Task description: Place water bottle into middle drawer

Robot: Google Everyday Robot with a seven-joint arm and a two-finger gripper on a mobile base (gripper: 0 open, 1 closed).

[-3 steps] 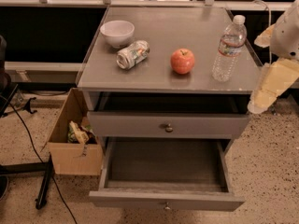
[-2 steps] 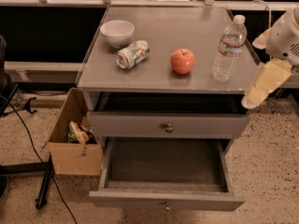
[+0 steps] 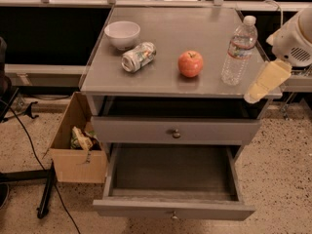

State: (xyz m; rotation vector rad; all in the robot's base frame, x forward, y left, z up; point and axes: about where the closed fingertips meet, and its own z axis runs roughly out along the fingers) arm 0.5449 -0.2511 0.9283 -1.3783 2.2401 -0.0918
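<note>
The water bottle (image 3: 239,50) stands upright at upper right on the cabinet top (image 3: 165,33), just left of the gripper (image 3: 265,82) (opening: cannot tell; apparently holding nothing). The middle drawer (image 3: 146,208) is open below, ready to receive it.

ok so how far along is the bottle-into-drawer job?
Done: the middle drawer is pulled open. In hand: the gripper hangs at the right edge of the cabinet top, beside the water bottle but apart from it. Left: grasp the bottle, which stands upright right of the apple, and lower it into the drawer.
</note>
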